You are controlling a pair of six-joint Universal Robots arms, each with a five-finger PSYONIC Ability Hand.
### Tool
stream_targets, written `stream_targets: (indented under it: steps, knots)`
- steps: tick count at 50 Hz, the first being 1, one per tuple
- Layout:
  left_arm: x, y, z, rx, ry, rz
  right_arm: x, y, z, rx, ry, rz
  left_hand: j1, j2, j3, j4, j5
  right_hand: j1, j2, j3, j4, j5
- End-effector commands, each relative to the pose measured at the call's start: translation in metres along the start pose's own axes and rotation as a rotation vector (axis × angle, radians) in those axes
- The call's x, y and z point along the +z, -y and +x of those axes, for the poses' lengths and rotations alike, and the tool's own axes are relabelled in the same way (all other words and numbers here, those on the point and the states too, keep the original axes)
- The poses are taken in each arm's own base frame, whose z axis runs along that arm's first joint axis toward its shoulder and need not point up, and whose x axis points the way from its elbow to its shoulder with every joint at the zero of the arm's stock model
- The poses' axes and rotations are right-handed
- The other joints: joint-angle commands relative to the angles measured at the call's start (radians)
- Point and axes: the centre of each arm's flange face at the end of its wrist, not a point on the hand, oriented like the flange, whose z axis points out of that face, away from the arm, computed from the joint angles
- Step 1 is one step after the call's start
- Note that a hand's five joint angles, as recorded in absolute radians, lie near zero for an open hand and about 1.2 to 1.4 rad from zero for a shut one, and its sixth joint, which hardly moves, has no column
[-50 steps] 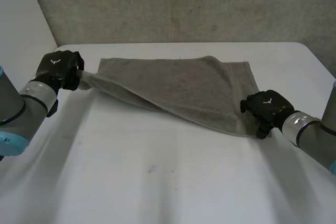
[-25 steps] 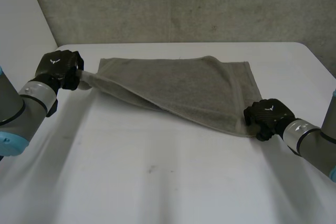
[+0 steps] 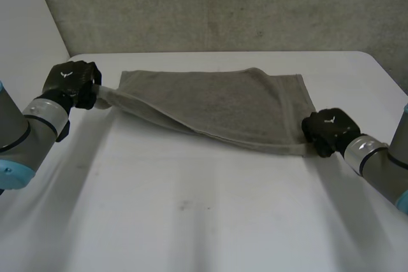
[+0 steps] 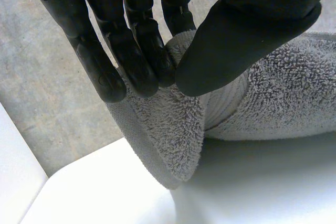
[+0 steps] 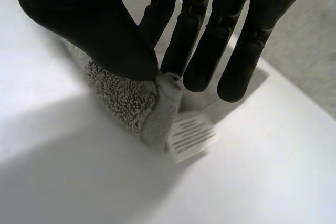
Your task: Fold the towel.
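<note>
Two corners pinched; the first fold is set up but not yet made.
Toward twelve o'clock on the white table [image 3: 191, 221] lies the grey terry-cloth towel [image 3: 223, 103], rumpled. A diagonal ridge runs from its nine-o'clock corner to its four-o'clock corner, and its far edge lies flat on the tabletop. The robot's left hand [image 3: 71, 81] grasps the nine-o'clock corner between fingers and thumb, holding it well above the table. The right hand [image 3: 326, 128] nips the four-o'clock corner low at the surface, beside a small white printed label [image 5: 191, 136]. By my judgement, the near edge is gathered for folding. The next move calls for both hands to rise together and carry that edge evenly toward twelve o'clock, so the edges meet.
</note>
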Motion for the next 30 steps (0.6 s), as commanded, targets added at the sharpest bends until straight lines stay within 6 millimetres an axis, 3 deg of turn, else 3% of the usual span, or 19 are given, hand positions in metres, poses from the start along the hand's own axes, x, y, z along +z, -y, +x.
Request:
stream_targets:
  steps: [1,5,9,19,23,24,28,30]
  knots:
    - [-0.003,0.002,0.004,0.001,-0.008,-0.004,-0.009,0.026,0.011,0.021,-0.051,0.075,0.224,0.177,0.179,0.179,0.199,0.022,0.199,0.196,0.195,0.204]
    - [-0.011,0.003,0.005,-0.002,-0.009,-0.026,-0.016,0.038,0.016,0.056,-0.052,0.088,0.224,0.177,0.179,0.179,0.199,0.022,0.199,0.196,0.195,0.204]
    - [-0.017,0.005,0.004,-0.004,-0.008,-0.038,-0.02,0.034,0.016,0.088,-0.013,0.018,0.224,0.177,0.179,0.179,0.199,0.022,0.199,0.196,0.195,0.204]
    - [-0.018,0.0,0.007,-0.009,-0.018,-0.054,-0.002,0.0,0.009,0.162,0.066,-0.092,0.224,0.177,0.179,0.179,0.199,0.022,0.199,0.196,0.195,0.204]
    - [-0.018,-0.001,0.007,-0.01,-0.018,-0.058,0.0,-0.005,0.005,0.169,0.076,-0.109,0.224,0.177,0.179,0.179,0.199,0.009,0.185,0.183,0.182,0.19]
    - [-0.018,-0.002,0.007,-0.012,-0.018,-0.059,0.0,-0.005,0.005,0.17,0.076,-0.11,0.224,0.177,0.179,0.179,0.199,-0.157,0.019,0.017,0.016,0.024]
    - [-0.018,-0.002,0.007,-0.012,-0.019,-0.061,-0.001,-0.004,0.005,0.169,0.076,-0.109,0.224,0.177,0.179,0.179,0.199,-0.297,-0.12,-0.123,-0.124,-0.115]
    - [-0.018,-0.003,0.007,-0.011,-0.019,-0.061,-0.003,-0.003,0.005,0.171,0.072,-0.109,0.224,0.177,0.179,0.179,0.199,-0.513,-0.337,-0.339,-0.34,-0.332]
